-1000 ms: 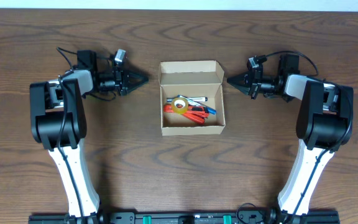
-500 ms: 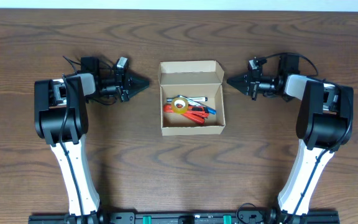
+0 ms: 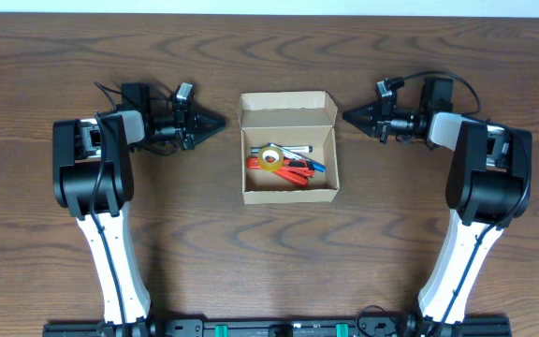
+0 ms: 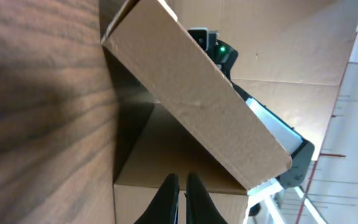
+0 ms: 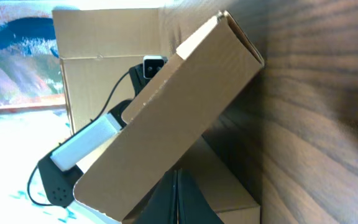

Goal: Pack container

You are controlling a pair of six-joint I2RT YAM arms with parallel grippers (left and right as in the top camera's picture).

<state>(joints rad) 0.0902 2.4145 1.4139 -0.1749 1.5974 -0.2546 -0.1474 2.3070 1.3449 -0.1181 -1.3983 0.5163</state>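
Small tan cardboard container [image 3: 286, 194] between pincers.
Both pressed together, left pincer [image 3: 218, 123] and right pincer [image 3: 347, 117] face its raised flap [image 3: 286, 113], the right one nearer.

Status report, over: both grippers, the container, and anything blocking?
Left gripper shut, empty, left of container. Right gripper shut, empty, on its right. Container open, lid flap up, items inside. Nothing between grippers and container.

White-and-black arms [image 3: 92, 178], looping black cables [image 3: 104, 90], pointed black jaws.
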